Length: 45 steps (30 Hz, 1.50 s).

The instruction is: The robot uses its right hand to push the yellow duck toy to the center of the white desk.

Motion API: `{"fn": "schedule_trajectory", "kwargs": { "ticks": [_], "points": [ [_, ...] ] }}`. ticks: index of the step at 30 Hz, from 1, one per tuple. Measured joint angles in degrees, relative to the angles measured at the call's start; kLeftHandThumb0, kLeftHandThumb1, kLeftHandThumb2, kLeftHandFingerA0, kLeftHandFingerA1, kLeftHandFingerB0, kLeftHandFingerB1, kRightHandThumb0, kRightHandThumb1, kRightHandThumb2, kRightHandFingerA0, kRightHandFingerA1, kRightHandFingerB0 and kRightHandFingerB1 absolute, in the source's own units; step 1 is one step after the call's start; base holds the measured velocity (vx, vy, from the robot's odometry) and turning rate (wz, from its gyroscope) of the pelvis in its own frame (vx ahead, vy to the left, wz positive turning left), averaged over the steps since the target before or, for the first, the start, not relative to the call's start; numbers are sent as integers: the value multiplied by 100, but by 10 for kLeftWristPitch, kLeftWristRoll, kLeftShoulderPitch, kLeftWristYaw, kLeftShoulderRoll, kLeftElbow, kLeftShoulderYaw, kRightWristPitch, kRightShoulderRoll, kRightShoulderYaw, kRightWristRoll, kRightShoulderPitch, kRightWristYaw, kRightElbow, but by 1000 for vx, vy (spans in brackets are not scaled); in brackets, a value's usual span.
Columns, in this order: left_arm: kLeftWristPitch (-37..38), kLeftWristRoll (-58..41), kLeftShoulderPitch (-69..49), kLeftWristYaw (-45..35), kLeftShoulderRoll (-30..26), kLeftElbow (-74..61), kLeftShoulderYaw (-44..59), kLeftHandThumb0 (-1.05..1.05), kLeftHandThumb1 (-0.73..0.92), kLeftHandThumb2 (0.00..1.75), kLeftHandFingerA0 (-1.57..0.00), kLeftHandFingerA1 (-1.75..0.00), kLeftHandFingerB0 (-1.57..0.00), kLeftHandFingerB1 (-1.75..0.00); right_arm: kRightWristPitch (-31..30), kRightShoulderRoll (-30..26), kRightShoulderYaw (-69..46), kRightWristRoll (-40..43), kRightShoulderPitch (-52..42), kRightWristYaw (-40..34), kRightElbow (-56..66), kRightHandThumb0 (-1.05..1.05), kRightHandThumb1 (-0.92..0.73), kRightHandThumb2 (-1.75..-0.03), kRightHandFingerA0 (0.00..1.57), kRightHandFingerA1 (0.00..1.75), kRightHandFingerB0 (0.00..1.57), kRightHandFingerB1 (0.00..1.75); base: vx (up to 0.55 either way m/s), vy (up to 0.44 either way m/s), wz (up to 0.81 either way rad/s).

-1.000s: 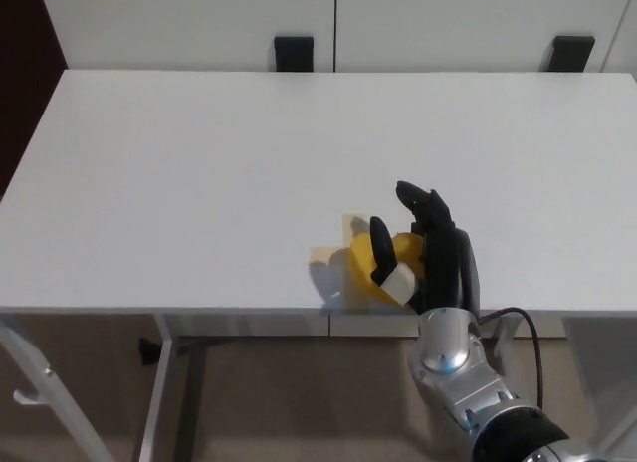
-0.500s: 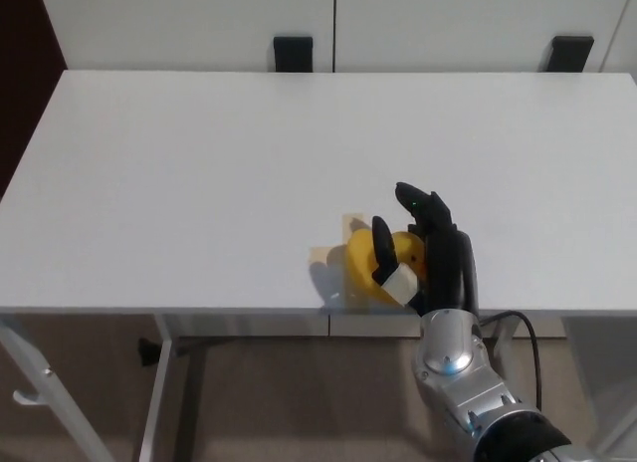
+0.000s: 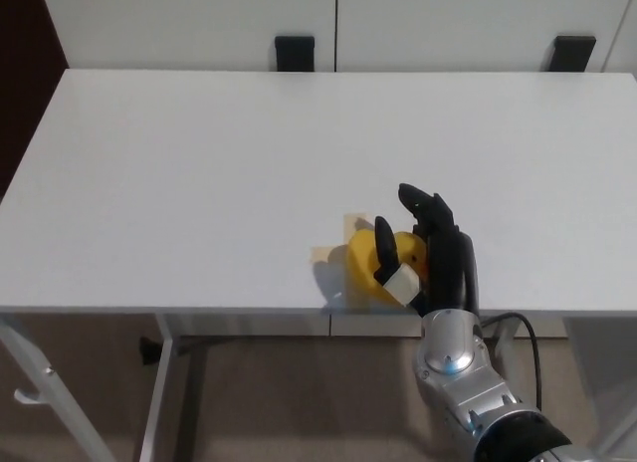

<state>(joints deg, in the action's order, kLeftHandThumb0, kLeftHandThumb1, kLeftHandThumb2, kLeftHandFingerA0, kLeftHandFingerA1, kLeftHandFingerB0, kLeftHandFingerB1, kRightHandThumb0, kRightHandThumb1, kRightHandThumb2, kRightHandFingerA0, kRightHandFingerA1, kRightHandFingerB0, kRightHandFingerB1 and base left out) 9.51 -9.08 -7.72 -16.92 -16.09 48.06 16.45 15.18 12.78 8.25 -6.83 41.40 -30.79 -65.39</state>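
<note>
Our right robot hand (image 3: 430, 251), fingers apart, cups the duck (image 3: 373, 266) near the counter (image 3: 199, 163) front edge; pushing it to the center remains.

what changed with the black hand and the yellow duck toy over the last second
Almost nothing. The black right hand stays cupped against the yellow duck toy near the front edge of the white desk; neither has visibly moved. No grasp, no release.
</note>
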Motion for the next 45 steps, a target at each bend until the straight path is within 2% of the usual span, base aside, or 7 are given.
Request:
{"fn": "schedule_trajectory", "kwargs": {
  "ticks": [22, 23, 27, 28, 29, 43, 45],
  "points": [
    [0, 0, 5, 0, 0, 0, -13, -1, 38, 124, -87, -80, -93, -86, -8, 0, 5, 6, 0, 18, 0, -78, -92, -71, 11, 43, 19, 33, 0, 0, 0],
    [0, 0, 6, 0, 0, 0, -14, 8, 43, 119, -92, -83, -92, -87, -8, 0, 5, 6, 0, 19, 0, -78, -92, -69, 20, 49, 23, 37, 0, 0, 0],
    [0, 0, 9, 0, 2, 0, -19, 4, 42, 119, -91, -80, -92, -83, -8, 0, 5, 6, 0, 22, 0, -78, -92, -69, 20, 51, 22, 38, 0, 0, 0],
    [0, 0, 10, 1, 3, 0, -21, 4, 42, 119, -91, -80, -92, -83, -8, 0, 5, 6, 0, 23, 0, -78, -92, -69, 20, 51, 22, 38, 0, 0, 0],
    [0, 0, 10, 1, 3, 0, -21, 4, 50, 105, -91, -73, -91, -76, -8, 0, 5, 6, 0, 23, 0, -79, -92, -68, 19, 50, 22, 37, 0, 0, 0],
    [0, 6, 18, 6, 6, 15, -35, 7, 45, 111, -87, -74, -93, -77, -12, 0, 15, 7, 0, 41, 1, -79, -92, -72, 12, 42, 21, 33, 0, 0, 0],
    [0, 10, 18, 7, 6, 20, -37, 6, 46, 112, -89, -75, -92, -76, -14, 0, 15, 8, 0, 51, 3, -80, -92, -73, 20, 40, 18, 31, 0, 0, 0]
  ]
}}
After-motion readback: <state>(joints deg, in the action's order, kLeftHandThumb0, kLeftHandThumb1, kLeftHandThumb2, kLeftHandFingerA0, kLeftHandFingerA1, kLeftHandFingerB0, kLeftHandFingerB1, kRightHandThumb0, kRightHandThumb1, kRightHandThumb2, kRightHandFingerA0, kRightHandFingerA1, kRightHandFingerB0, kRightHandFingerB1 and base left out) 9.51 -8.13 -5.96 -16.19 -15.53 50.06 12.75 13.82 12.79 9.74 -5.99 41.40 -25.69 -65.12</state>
